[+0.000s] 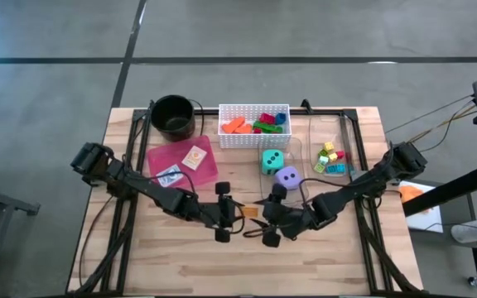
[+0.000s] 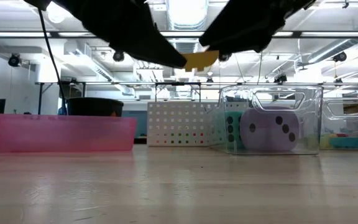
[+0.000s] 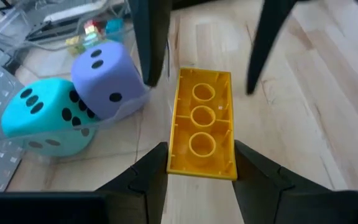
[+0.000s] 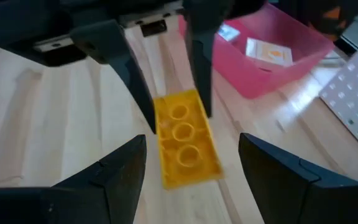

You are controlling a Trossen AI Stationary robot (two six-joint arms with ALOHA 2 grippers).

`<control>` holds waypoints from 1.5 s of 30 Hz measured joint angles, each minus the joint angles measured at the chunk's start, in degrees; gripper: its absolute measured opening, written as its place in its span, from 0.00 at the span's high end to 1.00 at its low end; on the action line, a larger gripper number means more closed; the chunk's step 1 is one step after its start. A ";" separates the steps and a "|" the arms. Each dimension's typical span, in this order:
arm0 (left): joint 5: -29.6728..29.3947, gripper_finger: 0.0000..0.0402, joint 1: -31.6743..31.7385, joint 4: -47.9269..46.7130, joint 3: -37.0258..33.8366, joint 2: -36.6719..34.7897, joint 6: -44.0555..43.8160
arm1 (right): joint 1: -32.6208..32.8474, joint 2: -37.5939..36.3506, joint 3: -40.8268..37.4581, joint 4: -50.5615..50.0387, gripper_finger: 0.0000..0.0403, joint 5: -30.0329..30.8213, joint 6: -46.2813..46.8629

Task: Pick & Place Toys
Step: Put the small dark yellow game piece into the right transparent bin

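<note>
A yellow block (image 3: 201, 121) hangs above the middle of the wooden table (image 1: 189, 257), its hollow underside with three round tubes facing up. My left gripper (image 3: 201, 158) is shut on one end of it. From the opposite side my right gripper (image 4: 191, 158) stands open. Its two fingers (image 3: 148, 43) lie on either side of the block's other end, with gaps showing beside the block in the right wrist view. In the low view the block (image 2: 201, 59) sits well above the tabletop between the two dark arms. My left gripper pinches the block's two long sides (image 3: 174, 160) between its two fingers, at the end nearest the wrist. The fingers come from the table's left, slanting a little downward. The block sticks out ahead of them, lifted clear of the table, with its underside up.
At the back stand a black pot (image 1: 173, 116) and a white perforated basket (image 1: 255, 124) with coloured blocks. A pink tray (image 1: 166, 153) holds cards. Clear bins hold a teal die (image 1: 272, 161), a purple die (image 1: 287, 176) and small blocks (image 1: 332, 157). Bare wood lies toward the near edge.
</note>
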 joint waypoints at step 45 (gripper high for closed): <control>1.94 0.62 -0.07 2.59 0.00 0.00 -0.22 | 0.00 4.44 -0.26 6.11 0.49 1.16 -10.35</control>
